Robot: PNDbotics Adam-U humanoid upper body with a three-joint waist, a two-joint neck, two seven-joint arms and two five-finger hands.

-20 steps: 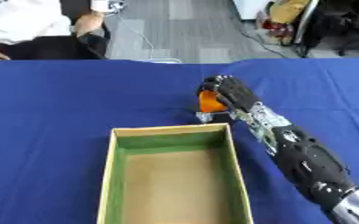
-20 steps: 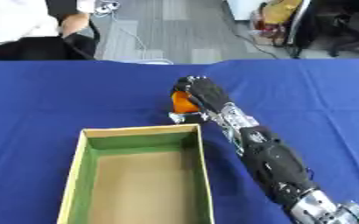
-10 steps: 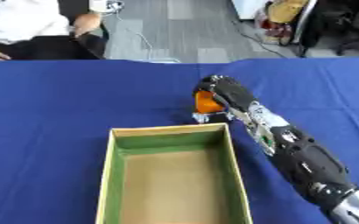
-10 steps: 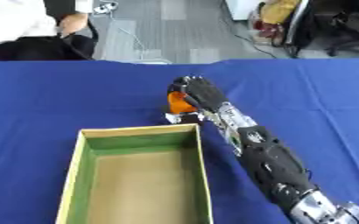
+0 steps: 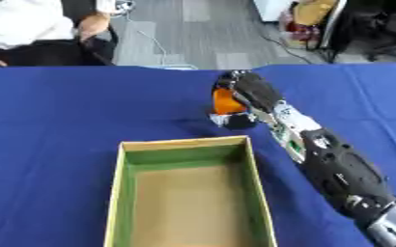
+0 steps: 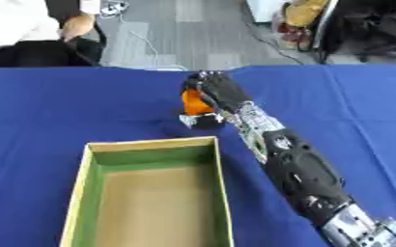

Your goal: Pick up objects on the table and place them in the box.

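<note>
Right robot hand point(image 5: 242, 91) curled round orange object point(image 5: 226, 102); box point(image 5: 187, 144) nearby.

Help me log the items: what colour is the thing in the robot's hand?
Orange, gripped by the right hand; clearest in the left eye view.

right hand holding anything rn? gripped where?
Yes: the right hand is curled around an orange object, fingers wrapped over its top and far side, just beyond the box. Whether it is off the table cannot be told.
</note>
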